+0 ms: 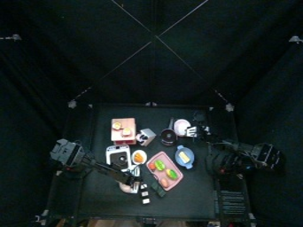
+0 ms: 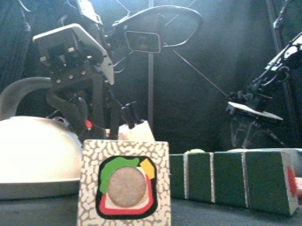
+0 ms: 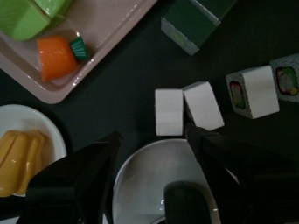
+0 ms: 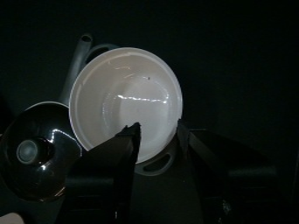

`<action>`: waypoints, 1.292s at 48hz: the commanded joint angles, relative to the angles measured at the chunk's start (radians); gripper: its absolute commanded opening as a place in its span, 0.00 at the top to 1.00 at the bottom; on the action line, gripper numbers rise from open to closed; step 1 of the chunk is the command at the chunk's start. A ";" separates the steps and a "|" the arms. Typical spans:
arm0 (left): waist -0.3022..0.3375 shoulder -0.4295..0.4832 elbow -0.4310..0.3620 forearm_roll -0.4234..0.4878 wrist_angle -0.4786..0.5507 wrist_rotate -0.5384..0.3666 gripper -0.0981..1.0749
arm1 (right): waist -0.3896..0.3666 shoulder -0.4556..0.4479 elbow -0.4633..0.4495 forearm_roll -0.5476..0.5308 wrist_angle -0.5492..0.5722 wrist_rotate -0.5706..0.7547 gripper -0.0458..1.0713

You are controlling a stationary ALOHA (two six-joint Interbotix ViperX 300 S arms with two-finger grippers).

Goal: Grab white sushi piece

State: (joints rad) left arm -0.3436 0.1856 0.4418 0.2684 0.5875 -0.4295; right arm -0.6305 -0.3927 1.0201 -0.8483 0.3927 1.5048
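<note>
1. The approach step is judged to be in hand: the left gripper (image 3: 152, 166) is seen spread wide with nothing between its fingers (image 3: 87, 171), poised above the white sushi piece (image 3: 170, 111).
2. In the left wrist view the white sushi piece is found lying on the black table (image 3: 251, 35), touching a second white piece (image 3: 202, 103) just beside it, next to the edge of a white kettle (image 3: 140, 184) and near two dark-wrapped rolls (image 3: 253, 91).
3. A descent is judged to be called for next, with the fingers set astride one white piece only, so that its neighbour is not dragged along.
4. The right gripper (image 4: 158, 153) is held at rest over a white dish (image 4: 126, 96); it is partly spread.
5. The table is crowded: a pink tray (image 3: 100, 39) with an orange piece (image 3: 56, 54) and a plate of yellow food (image 3: 17, 162). Black curtains (image 1: 151, 44) enclose the pen.
</note>
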 commanded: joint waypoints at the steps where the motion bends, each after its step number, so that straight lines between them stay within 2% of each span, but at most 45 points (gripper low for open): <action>1: 0.005 -0.003 -0.028 -0.008 0.000 0.006 0.10 | 0.002 -0.008 -0.008 -0.002 -0.002 0.000 0.26; 29: 0.048 0.025 -0.051 -0.005 -0.014 0.002 0.12 | -0.002 -0.008 -0.002 -0.003 -0.003 0.000 0.26; 47: 0.055 0.021 -0.052 -0.005 -0.028 0.005 0.32 | -0.006 -0.008 0.003 -0.005 -0.003 0.000 0.26; 62: 0.078 -0.041 -0.044 0.008 -0.025 0.005 0.34 | -0.005 -0.008 0.002 -0.002 -0.003 -0.005 0.26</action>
State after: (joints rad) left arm -0.2746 0.2040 0.4142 0.2669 0.5660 -0.4264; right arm -0.6351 -0.3927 1.0324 -0.8483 0.3927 1.5048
